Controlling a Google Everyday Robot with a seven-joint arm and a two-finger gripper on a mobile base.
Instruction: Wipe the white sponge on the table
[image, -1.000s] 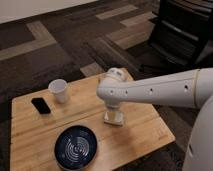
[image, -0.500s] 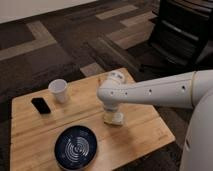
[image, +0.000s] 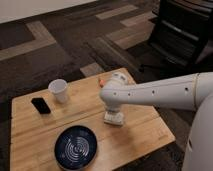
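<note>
The white sponge (image: 114, 119) lies flat on the light wooden table (image: 145, 132), right of centre. My white arm reaches in from the right and bends down over it. My gripper (image: 113, 113) points straight down above the sponge, shut, and hides most of the pad; only the pale lower edge shows.
A dark bowl (image: 76, 146) with ring pattern sits at the table's front left. A white paper cup (image: 59, 90) and a black phone (image: 41, 105) stand at the back left. A small orange object (image: 100, 82) lies near the far edge. Dark furniture (image: 182, 30) stands at the back right.
The arm has lowered slightly towards the sponge and the gripper has closed above it. The sponge, bowl, cup and phone stay where they were.
</note>
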